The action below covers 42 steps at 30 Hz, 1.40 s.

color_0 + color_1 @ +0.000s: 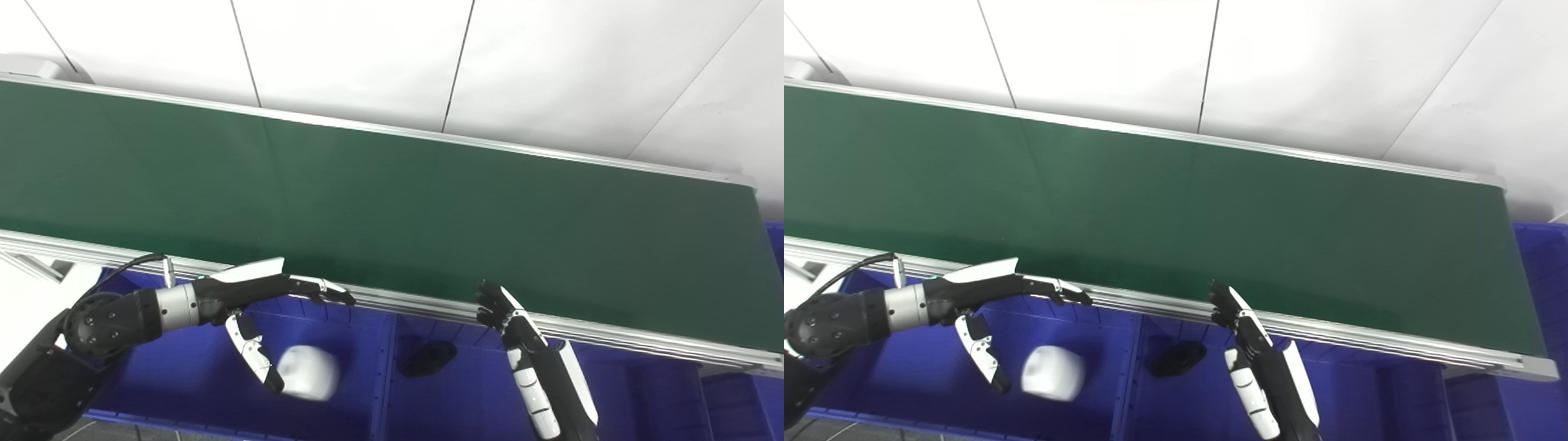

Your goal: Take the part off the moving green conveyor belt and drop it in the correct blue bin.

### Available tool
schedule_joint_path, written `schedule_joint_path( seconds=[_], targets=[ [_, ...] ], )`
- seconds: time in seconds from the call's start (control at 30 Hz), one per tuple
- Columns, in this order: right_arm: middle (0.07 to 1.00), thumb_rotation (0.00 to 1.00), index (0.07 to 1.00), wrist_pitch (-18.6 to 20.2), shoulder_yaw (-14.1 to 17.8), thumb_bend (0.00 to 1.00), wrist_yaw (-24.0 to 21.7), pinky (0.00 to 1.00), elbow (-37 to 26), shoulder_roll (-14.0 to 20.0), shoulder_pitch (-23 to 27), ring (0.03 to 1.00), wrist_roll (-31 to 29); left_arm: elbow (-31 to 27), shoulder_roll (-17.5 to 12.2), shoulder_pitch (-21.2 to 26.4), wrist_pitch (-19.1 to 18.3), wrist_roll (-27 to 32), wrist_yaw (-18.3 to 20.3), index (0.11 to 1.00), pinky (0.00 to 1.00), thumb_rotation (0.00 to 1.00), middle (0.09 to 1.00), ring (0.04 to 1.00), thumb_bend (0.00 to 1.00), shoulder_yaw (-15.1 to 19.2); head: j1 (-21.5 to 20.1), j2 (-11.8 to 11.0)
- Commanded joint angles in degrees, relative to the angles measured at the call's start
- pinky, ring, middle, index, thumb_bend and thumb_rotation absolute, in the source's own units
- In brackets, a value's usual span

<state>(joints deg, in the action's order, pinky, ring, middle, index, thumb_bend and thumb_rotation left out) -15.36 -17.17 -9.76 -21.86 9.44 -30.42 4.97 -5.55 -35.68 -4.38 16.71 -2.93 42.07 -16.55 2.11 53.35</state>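
Green conveyor belt (pixel 392 202) runs bare under white wall panels (pixel 367 55). Below it, left hand (pixel 257 300) spread above blurred white part (pixel 308 372); right hand (pixel 1240 324) open, empty.

the conveyor belt (pixel 392 202) is plain dark green with a silver metal rail (pixel 582 331) along its near edge, set before a white panelled wall (pixel 551 61) crossed by thin dark seams. the bins (pixel 202 373) below are bright blue, one showing a white part (pixel 308 372), blurred, and the next a black part (pixel 429 358). both the left hand (pixel 257 294) and the right hand (pixel 520 331) are black with white shells, the left wrist banded in silver.
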Motion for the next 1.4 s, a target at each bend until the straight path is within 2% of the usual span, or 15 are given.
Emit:
schedule_joint_path(
  seconds=[0.0, 0.27, 0.33, 0.37, 0.4, 0.5, 0.6, 0.67, 0.77, 0.8, 0.83, 0.87, 0.93, 1.13, 1.37],
  targets=[
    [0.934, 1.0, 0.915, 0.12, 0.01, 0.41, -0.32, 0.86, -1.97, 0.1, -0.62, 0.916, -0.77, -1.64, -1.47, 0.35, 0.35, 0.8, -0.04, 0.884, 1.0, 0.56, 0.925, 0.961, 0.78, 0.3, 0.05, 0.03],
    [0.935, 1.0, 0.917, 0.72, 0.01, 0.41, -0.38, 0.87, -2.35, 0.18, -0.97, 0.919, -0.69, -1.98, -1.38, 0.27, 0.04, 0.5, -0.25, 0.858, 1.0, 0.5, 0.911, 0.945, 0.79, 0.21, -0.05, 0.24],
    [0.933, 1.0, 0.915, 0.87, 0.01, 0.4, -0.31, 0.86, -2.44, 0.1, -1.06, 0.916, -0.37, -2.59, -1.14, 0.03, -0.56, 1.37, -0.36, 0.804, 0.98, 0.47, 0.885, 0.92, 0.77, 0.42, -0.19, 0.32],
    [0.932, 1.0, 0.915, 0.85, -0.03, 0.41, -0.3, 0.86, -2.42, 0.08, -1.08, 0.916, -0.27, -3.21, -0.8, -0.24, -1.03, 2.03, -0.58, 0.725, 0.88, 0.4, 0.835, 0.882, 0.72, 0.59, -0.19, 0.32],
    [0.932, 1.0, 0.915, 0.82, -0.11, 0.41, -0.3, 0.86, -2.5, 0.03, -1.14, 0.916, -0.11, -4.07, 0.01, -0.99, -1.32, 3.03, -1.43, 0.716, 0.87, 0.39, 0.829, 0.877, 0.72, 1.1, -0.71, 0.59],
    [0.934, 1.0, 0.916, 0.74, -0.29, 0.41, -0.28, 0.87, -2.68, -0.06, -1.24, 0.917, 0.29, -6.13, 3.5, -3.85, -0.35, 3.45, -5.54, 0.631, 0.68, 0.14, 0.706, 0.742, 0.62, 2.88, -1.14, 0.79],
    [0.935, 1.0, 0.916, 1.58, -0.54, 0.42, -0.12, 0.85, -3.74, -0.32, -1.73, 0.908, 2.36, -11.41, 11.17, -9.91, -0.96, 3.38, -12.48, 0.506, 0.52, 0.05, 0.601, 0.577, 0.51, 4.26, -2.27, 1.16],
    [0.934, 1.0, 0.916, 1.64, -0.72, 0.41, -0.05, 0.85, -4.11, -0.5, -1.96, 0.906, 3.0, -14.38, 14.45, -12.8, -3.03, 4.25, -14.38, 0.5, 0.52, 0.05, 0.606, 0.574, 0.5, 3.68, -2.6, 1.24],
    [0.933, 1.0, 0.913, 1.43, -0.93, 0.41, 0.02, 0.84, -4.48, -0.74, -2.26, 0.901, 3.91, -17.69, 14.98, -14.62, -5.41, 4.69, -12.77, 0.499, 0.58, 0.07, 0.715, 0.655, 0.5, 1.76, -3.57, 1.71],
    [0.932, 1.0, 0.914, 1.42, -0.99, 0.4, -0.01, 0.84, -4.62, -0.76, -2.33, 0.899, 4.39, -18.82, 14.32, -15.02, -6.1, 3.88, -11.73, 0.767, 0.74, 0.36, 0.861, 0.812, 0.55, 0.86, -3.72, 1.77],
    [0.932, 1.0, 0.914, 1.6, -1.03, 0.4, -0.04, 0.84, -4.77, -0.8, -2.4, 0.899, 4.7, -19.34, 13.8, -15.37, -6.4, 3.48, -10.96, 0.878, 0.82, 0.52, 0.929, 0.886, 0.58, 0.17, -3.72, 1.77],
    [0.932, 1.0, 0.914, 1.75, -1.15, 0.41, -0.06, 0.84, -5.0, -0.86, -2.55, 0.899, 5.04, -19.48, 13.24, -15.7, -6.45, 3.47, -10.47, 0.95, 0.9, 0.61, 0.971, 0.95, 0.57, -0.31, -4.21, 2.14],
    [0.932, 1.0, 0.914, 1.69, -1.31, 0.41, -0.06, 0.84, -5.02, -0.9, -2.59, 0.901, 5.29, -18.25, 12.58, -15.8, -6.02, 4.23, -10.27, 0.992, 0.98, 0.71, 0.996, 0.992, 0.5, -0.69, -4.21, 2.14],
    [0.932, 1.0, 0.914, 1.18, -1.57, 0.4, 0.06, 0.84, -4.76, -0.94, -2.85, 0.902, 5.51, -14.83, 10.65, -15.01, -6.42, 8.23, -9.18, 1.0, 1.0, 0.82, 1.0, 1.0, 0.42, -0.36, -4.57, 2.53],
    [0.93, 1.0, 0.912, 2.06, -1.8, 0.41, 0.06, 0.84, -4.85, -1.26, -2.83, 0.9, 5.46, -14.38, 9.89, -14.48, -6.29, 9.06, -9.22, 1.0, 1.0, 0.78, 1.0, 1.0, 0.37, 0.26, -4.36, 2.3]
  ],
)
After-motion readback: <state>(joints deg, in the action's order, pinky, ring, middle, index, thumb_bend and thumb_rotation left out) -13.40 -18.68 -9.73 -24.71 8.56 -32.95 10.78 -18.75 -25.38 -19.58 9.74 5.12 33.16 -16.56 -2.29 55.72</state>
